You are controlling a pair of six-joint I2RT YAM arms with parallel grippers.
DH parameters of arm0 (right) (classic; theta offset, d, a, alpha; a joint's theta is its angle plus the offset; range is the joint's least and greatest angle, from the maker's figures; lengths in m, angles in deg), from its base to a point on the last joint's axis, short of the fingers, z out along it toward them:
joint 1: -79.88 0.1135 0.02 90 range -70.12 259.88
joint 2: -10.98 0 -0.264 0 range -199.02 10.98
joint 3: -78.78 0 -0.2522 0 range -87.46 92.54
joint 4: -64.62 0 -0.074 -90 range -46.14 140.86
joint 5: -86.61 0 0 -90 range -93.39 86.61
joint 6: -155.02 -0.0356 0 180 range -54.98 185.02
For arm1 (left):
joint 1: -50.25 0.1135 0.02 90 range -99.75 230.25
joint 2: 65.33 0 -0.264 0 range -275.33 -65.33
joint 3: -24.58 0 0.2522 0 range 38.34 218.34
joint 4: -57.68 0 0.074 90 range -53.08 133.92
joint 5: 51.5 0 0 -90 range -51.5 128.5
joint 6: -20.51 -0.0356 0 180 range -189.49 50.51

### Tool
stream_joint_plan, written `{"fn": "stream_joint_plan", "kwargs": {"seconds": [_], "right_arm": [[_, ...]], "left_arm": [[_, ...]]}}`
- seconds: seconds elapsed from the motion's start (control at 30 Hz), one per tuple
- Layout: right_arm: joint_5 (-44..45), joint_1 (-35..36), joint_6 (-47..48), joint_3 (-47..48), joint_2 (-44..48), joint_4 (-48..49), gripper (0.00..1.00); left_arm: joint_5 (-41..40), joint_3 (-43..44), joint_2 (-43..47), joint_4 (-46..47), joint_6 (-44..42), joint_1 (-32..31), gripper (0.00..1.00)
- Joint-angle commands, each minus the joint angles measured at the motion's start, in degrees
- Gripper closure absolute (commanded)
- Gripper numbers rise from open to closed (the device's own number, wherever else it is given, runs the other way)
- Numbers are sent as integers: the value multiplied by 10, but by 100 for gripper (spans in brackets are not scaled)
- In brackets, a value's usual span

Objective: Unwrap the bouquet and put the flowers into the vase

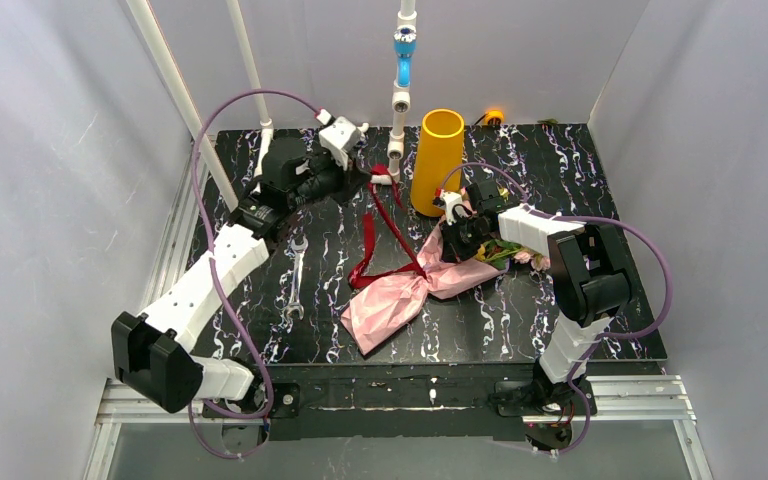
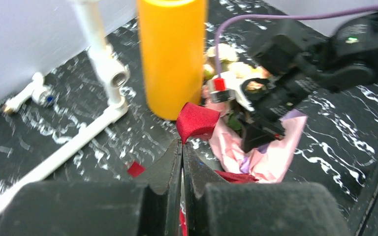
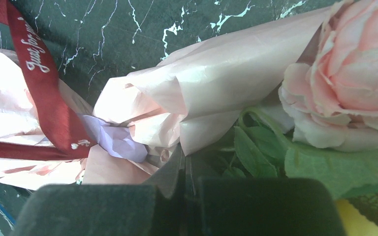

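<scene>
Red ribbon (image 2: 197, 122) pinched in left hand (image 2: 182, 143), fingers together; right hand (image 3: 184, 156) clamped on bouquet (image 3: 202, 98) paper.

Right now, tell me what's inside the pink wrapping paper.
A pink rose and green leaves poke out of the wrapping paper; the stems are covered by it.

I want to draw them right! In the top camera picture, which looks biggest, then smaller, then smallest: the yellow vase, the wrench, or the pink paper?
1. pink paper, spread widest
2. yellow vase
3. wrench, long but very thin
</scene>
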Motion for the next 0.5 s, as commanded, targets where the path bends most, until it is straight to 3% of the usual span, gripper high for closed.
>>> {"fn": "stream_joint_plan", "kwargs": {"seconds": [0.0, 0.33, 0.47], "right_arm": [[114, -2, 46, -43, -55, -71, 99], [97, -1, 62, -51, -21, -84, 99], [96, 2, 59, -57, 12, -85, 99]], "left_arm": [[-101, 14, 20, -47, 54, 31, 100], [-203, -22, 15, -125, 6, 53, 100], [-231, -27, 0, -156, 39, 85, 100]]}}
